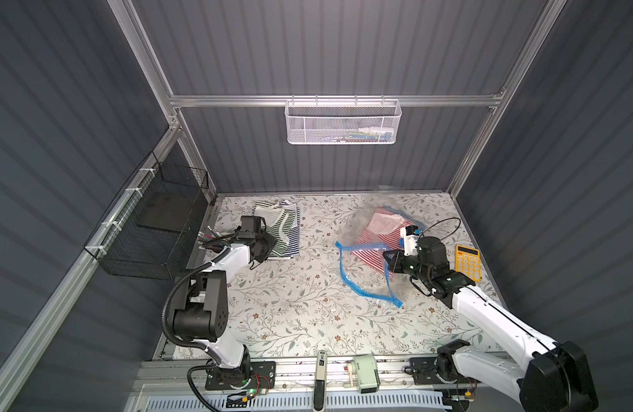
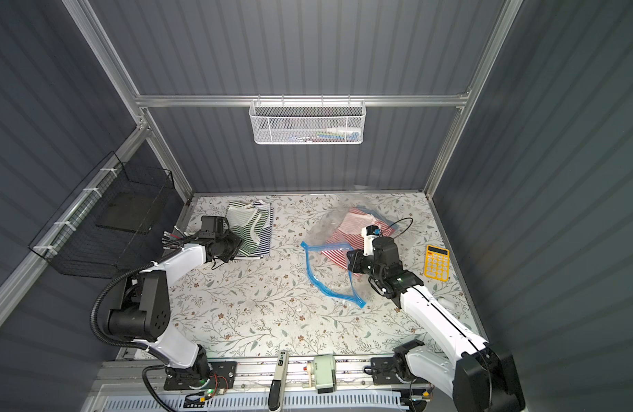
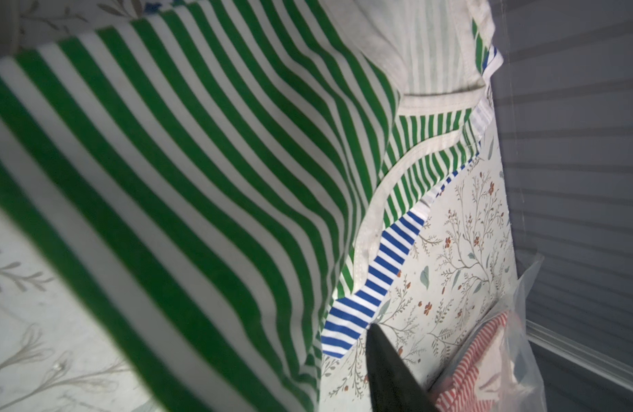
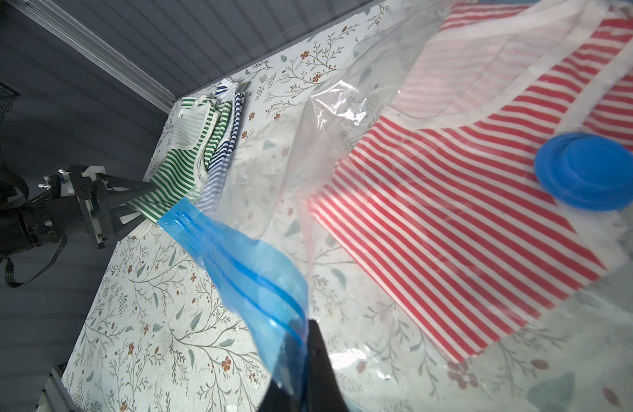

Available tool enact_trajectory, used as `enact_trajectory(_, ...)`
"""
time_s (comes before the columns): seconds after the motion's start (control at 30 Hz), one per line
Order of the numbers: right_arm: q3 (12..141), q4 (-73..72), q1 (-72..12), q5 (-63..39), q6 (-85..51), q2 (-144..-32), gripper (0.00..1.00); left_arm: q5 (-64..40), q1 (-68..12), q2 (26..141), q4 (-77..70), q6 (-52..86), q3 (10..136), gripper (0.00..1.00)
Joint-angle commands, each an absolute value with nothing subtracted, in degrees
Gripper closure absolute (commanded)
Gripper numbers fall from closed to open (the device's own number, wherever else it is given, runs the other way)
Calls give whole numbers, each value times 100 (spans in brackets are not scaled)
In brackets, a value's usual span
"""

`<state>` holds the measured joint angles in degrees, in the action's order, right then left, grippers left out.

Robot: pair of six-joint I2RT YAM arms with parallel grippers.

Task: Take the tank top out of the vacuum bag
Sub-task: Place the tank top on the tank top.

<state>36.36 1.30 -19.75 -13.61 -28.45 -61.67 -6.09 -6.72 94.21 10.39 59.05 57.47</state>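
Blue valve cap (image 4: 589,171), perhaps wrist-view only

**Robot lab test cell**

Enclosed rig: aluminium frame (image 1: 329,101) with grey ribbed panels (image 1: 343,46) closing three sides. Two white-and-black robot arms, left arm (image 1: 233,257) and right arm (image 1: 493,317), are bolted to a metal rail (image 1: 297,371) along the near edge of the bench (image 1: 290,314). Loose wiring and a lit circuit board (image 1: 250,392) sit by the left base. A white mesh basket (image 1: 343,123) hangs on the back crossbar. A black wire basket (image 1: 129,249) is zip-tied to the frame off the left edge. The bench has a floral cover with staged props: striped tops (image 1: 286,228) near the far-left corner, a vacuum bag (image 1: 361,228) right of centre, a yellow calculator (image 1: 467,263) by the right edge.
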Motion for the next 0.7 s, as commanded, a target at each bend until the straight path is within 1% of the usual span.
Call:
enact_trajectory(0.0, 3601, 140, -1951, -1366, -2871, -6036, 100, -846, -711, 9208, 1388, 5547, 5653, 49)
enact_trajectory(0.07, 3545, 117, -1946, -1331, -2894, -5984, 100, -887, -733, 9035, 1670, 5396, 5619, 45)
enact_trajectory(0.13, 3493, 66, -1951, -1318, -2923, -5942, 100, -931, -769, 8766, 2090, 5101, 5573, 44)
enact_trajectory(0.23, 3441, -7, -1943, -1335, -2963, -5995, 100, -829, -808, 8283, 3038, 4561, 5505, 40)
enact_trajectory(0.33, 3486, -61, -1940, -1410, -2981, -6093, 100, -692, -922, 7807, 3833, 4105, 5500, 40)
enact_trajectory(0.4, 3556, -62, -1942, -1448, -2981, -6150, 100, -626, -1116, 7673, 4281, 3867, 5726, 40)
enact_trajectory(0.47, 3628, -48, -1942, -1457, -2969, -6183, 100, -586, -1383, 7780, 4515, 3697, 6142, 43)
enact_trajectory(0.53, 3684, -16, -1942, -1473, -2948, -6207, 100, -469, -1613, 8127, 4634, 3534, 6767, 45)
enact_trajectory(0.67, 3692, 57, -1942, -1421, -2968, -6160, 100, 73, -1822, 9417, 4799, 2887, 8508, 44)
